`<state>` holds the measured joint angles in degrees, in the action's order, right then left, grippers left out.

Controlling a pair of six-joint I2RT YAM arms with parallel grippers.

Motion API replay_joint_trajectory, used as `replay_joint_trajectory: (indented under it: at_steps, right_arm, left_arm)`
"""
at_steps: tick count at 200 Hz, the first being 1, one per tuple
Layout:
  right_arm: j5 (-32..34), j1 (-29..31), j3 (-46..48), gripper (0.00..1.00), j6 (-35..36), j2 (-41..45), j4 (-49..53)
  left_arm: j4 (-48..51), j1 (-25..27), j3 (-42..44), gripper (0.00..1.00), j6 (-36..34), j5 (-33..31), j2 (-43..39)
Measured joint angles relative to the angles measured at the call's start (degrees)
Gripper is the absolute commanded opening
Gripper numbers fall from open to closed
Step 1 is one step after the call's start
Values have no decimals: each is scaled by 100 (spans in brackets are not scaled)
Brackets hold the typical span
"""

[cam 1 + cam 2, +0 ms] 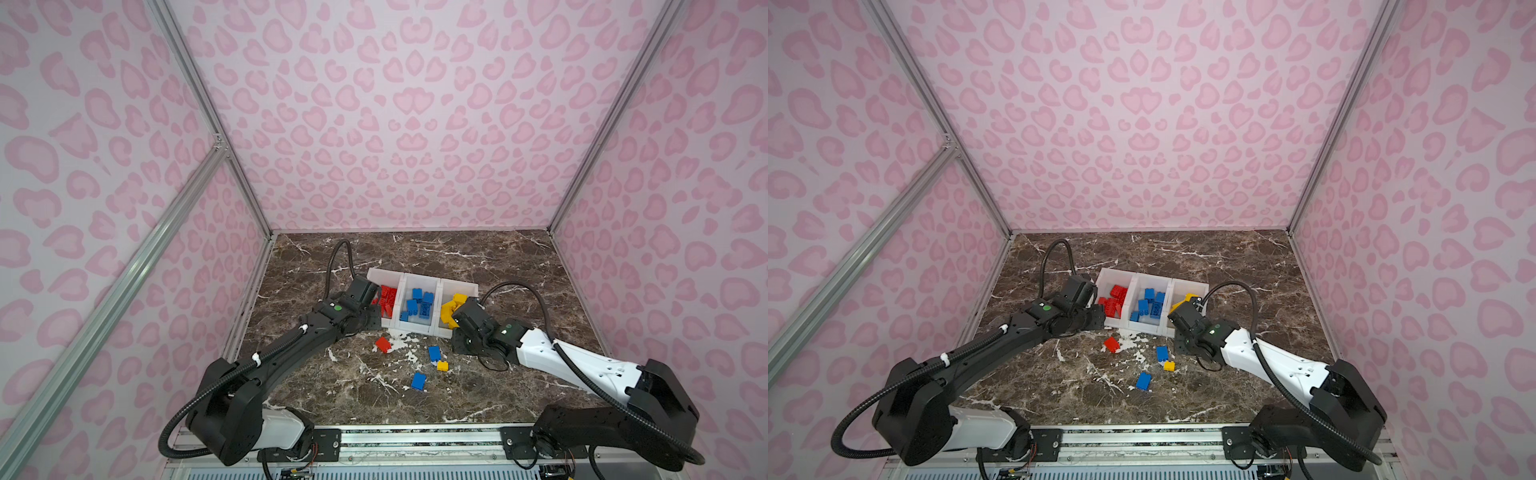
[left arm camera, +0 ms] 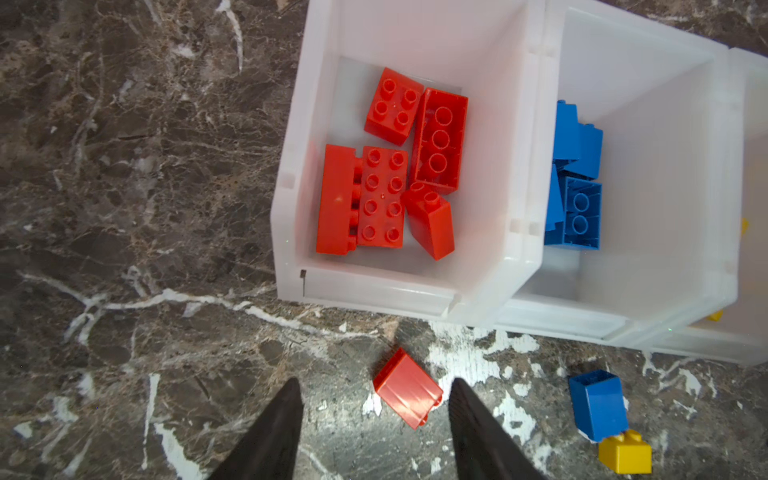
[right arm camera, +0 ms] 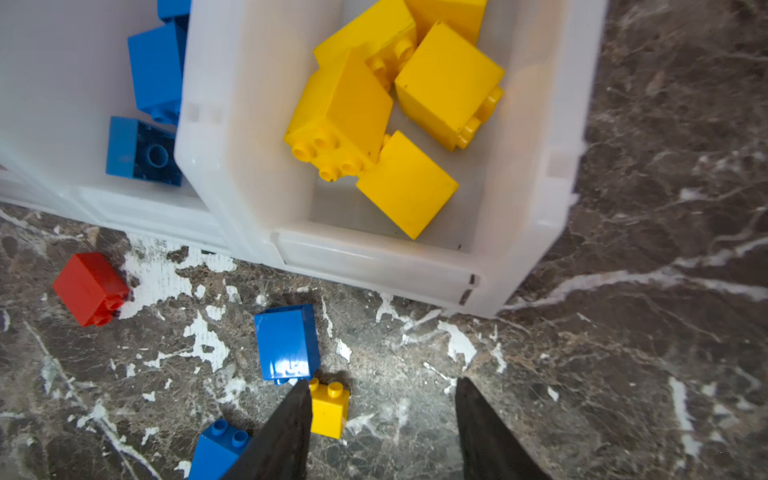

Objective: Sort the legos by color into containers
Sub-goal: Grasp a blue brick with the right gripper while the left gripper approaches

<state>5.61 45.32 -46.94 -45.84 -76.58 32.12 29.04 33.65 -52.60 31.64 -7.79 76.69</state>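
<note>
Left gripper [image 2: 374,419], spread and empty, hangs over the red brick [image 2: 408,388] on the surface [image 2: 124,249] beside the containers [image 2: 374,291]; I would square the jaws to its flat sides. Right gripper [image 3: 382,419]: likewise spread, empty.

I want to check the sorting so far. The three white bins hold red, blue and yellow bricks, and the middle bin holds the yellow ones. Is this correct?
Not quite. The middle bin holds the blue bricks, not the yellow ones. The yellow bricks lie in the bin on the right, as both top views show. The rest is right.
</note>
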Motion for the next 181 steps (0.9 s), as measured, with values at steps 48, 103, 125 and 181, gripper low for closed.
replay_joint_trajectory:
  at_steps: [48, 103, 125, 181]
  right_arm:
    - [37, 483, -581, 56, -4, -1058, -284]
    - [-11, 651, -935, 56, 0, -1834, -435]
    - [-52, 680, -988, 54, 4, -1989, -470]
    - [-96, 802, -1040, 45, -7, -2293, -522]
  left_arm:
    - [-81, -4, 638, 59, 334, -13, -645]
    - [-94, -4, 1064, 59, 691, 57, -1104]
    - [-94, -4, 1117, 59, 743, 74, -1172]
    - [-92, -4, 1154, 59, 776, 74, -1200]
